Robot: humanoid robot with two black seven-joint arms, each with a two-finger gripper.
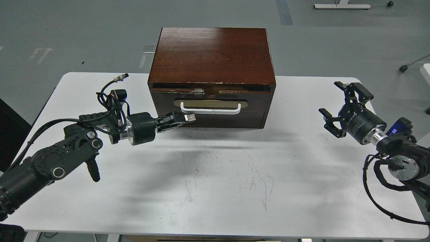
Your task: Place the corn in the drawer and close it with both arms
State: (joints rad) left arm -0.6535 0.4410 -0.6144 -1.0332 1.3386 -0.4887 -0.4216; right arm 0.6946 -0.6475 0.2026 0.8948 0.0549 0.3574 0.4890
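The dark brown drawer (211,107) sits pushed into its wooden cabinet (211,55), its front still sticking out slightly from the cabinet face. Its white bar handle (210,110) and chipped top edge show. The corn is hidden inside. My left gripper (188,118) is shut and empty, its tip touching the drawer front just below the left end of the handle. My right gripper (342,106) is open and empty, held above the table's right side, well clear of the cabinet.
The white table (215,181) carries only the cabinet at its back middle. A plain lower panel (235,121) lies under the drawer. Black cables loop off both wrists. Grey floor lies beyond the table edges.
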